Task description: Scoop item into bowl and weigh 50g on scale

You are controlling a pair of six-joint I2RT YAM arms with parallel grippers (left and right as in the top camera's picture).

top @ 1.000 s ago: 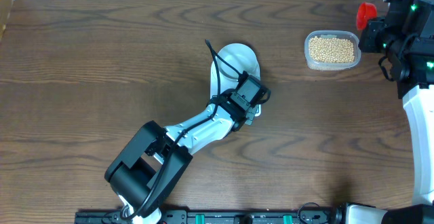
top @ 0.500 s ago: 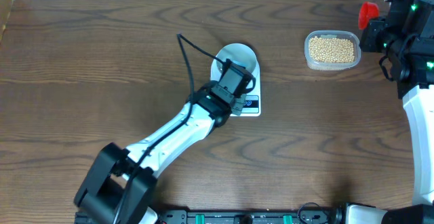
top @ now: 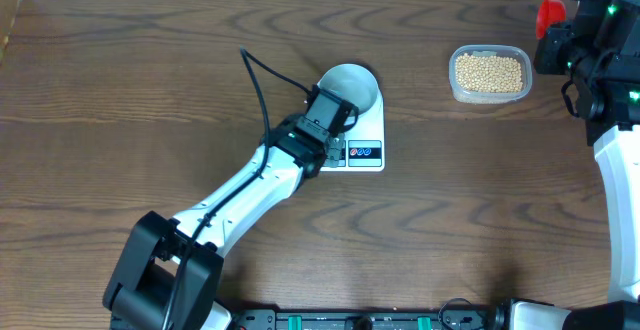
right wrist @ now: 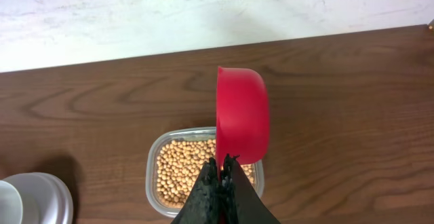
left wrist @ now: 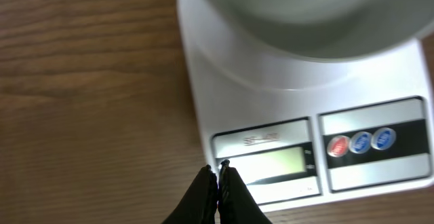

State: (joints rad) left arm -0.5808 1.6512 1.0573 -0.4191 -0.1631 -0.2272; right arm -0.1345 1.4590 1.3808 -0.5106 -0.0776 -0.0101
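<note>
Overhead: my left gripper [top: 330, 120] is over the scale [top: 368, 135], with the bowl [top: 355, 82] at its 1 o'clock. The beans [top: 490, 72] lie well apart at 3 o'clock, near my right gripper [top: 556, 35]. Left wrist: fingers pinched together, empty, over the scale's display [left wrist: 271, 161]; bowl at 12 o'clock. Right wrist: clenched on the red scoop [right wrist: 242, 115], beans beneath, mostly toward 9 o'clock.

clear plastic tub [top: 490, 99], red scoop [right wrist: 242, 123], brown wooden table [top: 150, 90]

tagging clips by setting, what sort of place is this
Likely a robotics lab bench: robot arms at a wood-grain table, a plain white wall, a scale and tub of beans set out.
</note>
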